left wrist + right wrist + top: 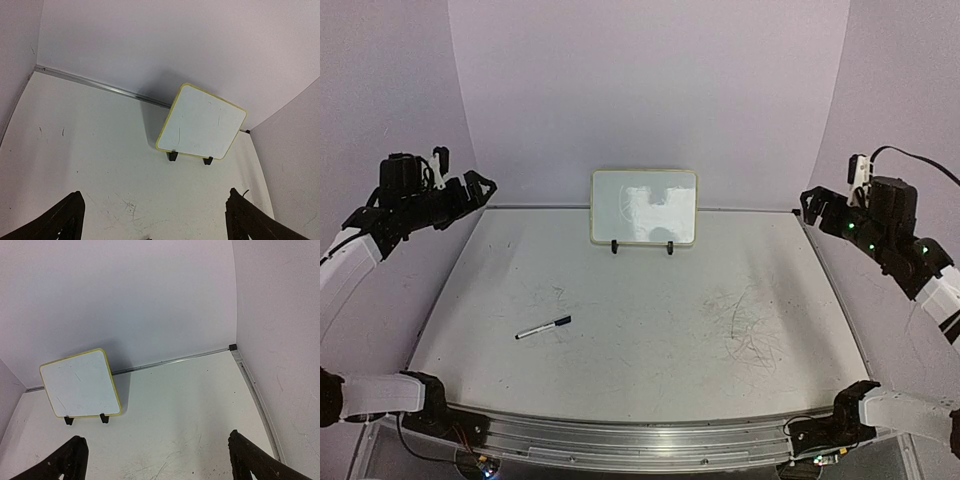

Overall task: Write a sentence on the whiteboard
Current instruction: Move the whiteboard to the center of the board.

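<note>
No words, numbers or brand marks can be read in any view. The whiteboard [644, 207], at upper centre of the top view, carries only glare and a few faint short strokes that form no letters. It looks the same at the centre of the left wrist view and at the left of the right wrist view. The table [650, 320] bears grey scribbles, densest right of centre, which are not writing. The marker [543, 327], lower left of centre, is too small for any label to be made out.
</note>
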Motion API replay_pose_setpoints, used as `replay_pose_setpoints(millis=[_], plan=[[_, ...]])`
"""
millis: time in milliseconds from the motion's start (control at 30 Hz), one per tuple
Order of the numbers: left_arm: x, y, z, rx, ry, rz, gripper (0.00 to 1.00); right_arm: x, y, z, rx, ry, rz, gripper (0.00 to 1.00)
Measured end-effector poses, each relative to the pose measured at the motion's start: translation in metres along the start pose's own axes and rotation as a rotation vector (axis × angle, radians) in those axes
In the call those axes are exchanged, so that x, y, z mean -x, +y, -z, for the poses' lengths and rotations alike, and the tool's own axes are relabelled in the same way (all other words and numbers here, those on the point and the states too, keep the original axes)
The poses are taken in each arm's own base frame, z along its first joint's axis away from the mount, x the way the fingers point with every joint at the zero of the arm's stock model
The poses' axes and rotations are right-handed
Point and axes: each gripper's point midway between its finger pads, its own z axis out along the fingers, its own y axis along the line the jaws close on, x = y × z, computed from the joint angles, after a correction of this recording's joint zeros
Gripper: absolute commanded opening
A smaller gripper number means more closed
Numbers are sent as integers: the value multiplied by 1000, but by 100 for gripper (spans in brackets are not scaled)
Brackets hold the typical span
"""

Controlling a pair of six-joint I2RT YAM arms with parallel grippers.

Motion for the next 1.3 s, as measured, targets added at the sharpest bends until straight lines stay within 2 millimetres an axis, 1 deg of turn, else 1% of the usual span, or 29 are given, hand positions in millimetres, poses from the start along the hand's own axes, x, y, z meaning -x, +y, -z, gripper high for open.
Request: replay_pose_setpoints(millis=[67,167,233,367,467,533,633,667,900,1000,1133,1300], plan=[[-11,4,-8,-1,39,12,100,-10,5,-13,20,33,8,98],[-35,16,-23,16,114,39,100,-37,22,-43,59,115,32,98],[-51,25,-32,33,163,57,99,-62,41,-63,98,179,62,98],[-78,39,-42,55,238,80,99,-118,84,-102,182,323,119,98],[-94,44,-44,67,279,89,99,-151,111,-130,221,395,139,98],[-102,46,-44,71,296,91,99,-168,121,-152,218,431,135,97],[-114,51,-44,82,323,91,99,-185,131,-186,194,456,105,92],[-117,52,-44,86,330,89,99,-190,133,-194,184,464,92,89],[-122,54,-45,89,341,65,99,-228,146,-249,129,519,43,80],[-126,56,-46,95,352,59,99,-249,153,-266,112,544,52,76],[-131,58,-46,96,362,48,100,-275,159,-279,90,585,72,68],[-132,57,-46,93,366,43,99,-292,168,-294,88,610,98,60]])
